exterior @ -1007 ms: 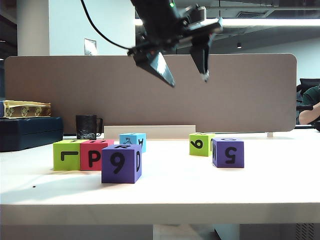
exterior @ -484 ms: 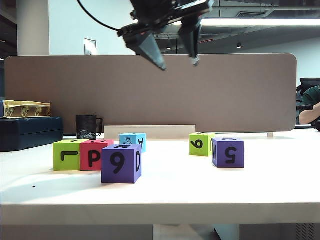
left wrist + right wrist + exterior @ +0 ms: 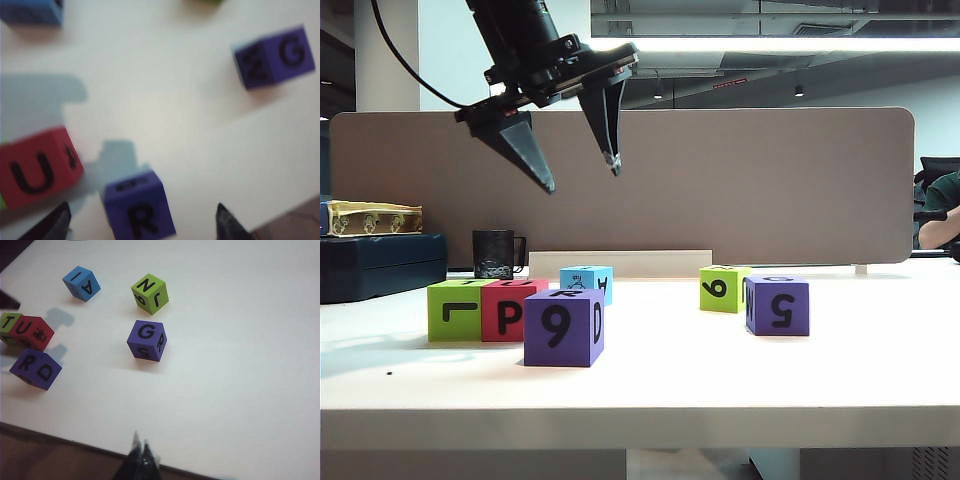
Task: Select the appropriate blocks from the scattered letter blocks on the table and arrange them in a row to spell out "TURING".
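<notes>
Lower the left gripper (image 3: 578,170), fingers spread wide above the desk (image 3: 720,370), squarely over the purple R block (image 3: 564,327) lying just in front of the red U block (image 3: 508,310), leaving the right gripper (image 3: 139,452), fingers pinched together, parked.

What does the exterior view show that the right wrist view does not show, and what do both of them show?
Only the exterior view: the open left gripper high above the table's left side, the black mug, the divider panel, and the blocks' front faces.

Only the right wrist view: the block tops, reading T, U, R, G, N, and the shut right gripper over the table's edge.

Both: all six blocks, including the blue one.
</notes>
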`<state>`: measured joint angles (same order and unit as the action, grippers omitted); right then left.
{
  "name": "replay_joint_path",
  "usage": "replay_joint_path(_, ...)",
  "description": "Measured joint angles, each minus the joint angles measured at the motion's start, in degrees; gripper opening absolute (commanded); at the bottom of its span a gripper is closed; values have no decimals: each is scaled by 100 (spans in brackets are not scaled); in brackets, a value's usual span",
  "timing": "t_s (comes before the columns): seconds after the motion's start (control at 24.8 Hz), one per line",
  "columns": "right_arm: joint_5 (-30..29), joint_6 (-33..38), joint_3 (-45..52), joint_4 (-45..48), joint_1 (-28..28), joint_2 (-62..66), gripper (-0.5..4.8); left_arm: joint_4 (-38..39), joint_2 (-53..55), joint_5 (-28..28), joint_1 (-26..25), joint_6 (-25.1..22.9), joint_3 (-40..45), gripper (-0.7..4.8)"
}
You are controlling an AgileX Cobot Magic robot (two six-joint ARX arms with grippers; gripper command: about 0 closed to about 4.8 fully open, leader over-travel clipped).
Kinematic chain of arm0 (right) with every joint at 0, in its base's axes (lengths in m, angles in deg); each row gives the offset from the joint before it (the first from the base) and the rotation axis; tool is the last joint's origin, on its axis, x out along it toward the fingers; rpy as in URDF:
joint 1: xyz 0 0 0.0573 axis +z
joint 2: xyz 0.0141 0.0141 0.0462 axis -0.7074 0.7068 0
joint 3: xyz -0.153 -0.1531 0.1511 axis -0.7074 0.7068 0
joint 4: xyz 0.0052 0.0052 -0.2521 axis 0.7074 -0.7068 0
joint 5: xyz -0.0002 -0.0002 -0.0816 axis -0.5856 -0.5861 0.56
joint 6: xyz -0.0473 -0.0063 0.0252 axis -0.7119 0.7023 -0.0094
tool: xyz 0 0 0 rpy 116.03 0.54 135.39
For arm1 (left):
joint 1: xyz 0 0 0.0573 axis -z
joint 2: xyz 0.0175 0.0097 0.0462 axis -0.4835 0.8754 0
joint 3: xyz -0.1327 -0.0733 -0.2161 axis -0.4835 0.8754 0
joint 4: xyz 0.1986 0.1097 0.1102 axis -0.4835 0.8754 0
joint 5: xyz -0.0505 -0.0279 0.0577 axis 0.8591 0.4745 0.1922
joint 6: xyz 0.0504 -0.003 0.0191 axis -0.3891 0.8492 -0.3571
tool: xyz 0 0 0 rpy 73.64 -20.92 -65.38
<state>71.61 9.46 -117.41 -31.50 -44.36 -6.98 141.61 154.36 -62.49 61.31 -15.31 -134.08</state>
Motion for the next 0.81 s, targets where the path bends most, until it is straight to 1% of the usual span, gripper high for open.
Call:
replay_joint_path(0.08,2,0,0,0,0,2,-1,282,0,33,90,0,0,368)
replay_joint_path(0.28,2,0,-2,0,0,2,-1,466,0,33,133,-4,0,368)
replay_joint_path(0.4,2,0,0,0,0,2,-1,734,0,28,142,-22,0,368)
replay_joint_path(0.56,2,0,0,0,0,2,-1,763,0,-33,157,-26,0,368)
replay_joint_path(0.73,0,0,0,0,0,2,-1,1036,4,-35,221,-26,2,368)
replay_joint_path(0.81,2,0,0,0,0,2,-1,1014,24,-35,254,-26,61,368)
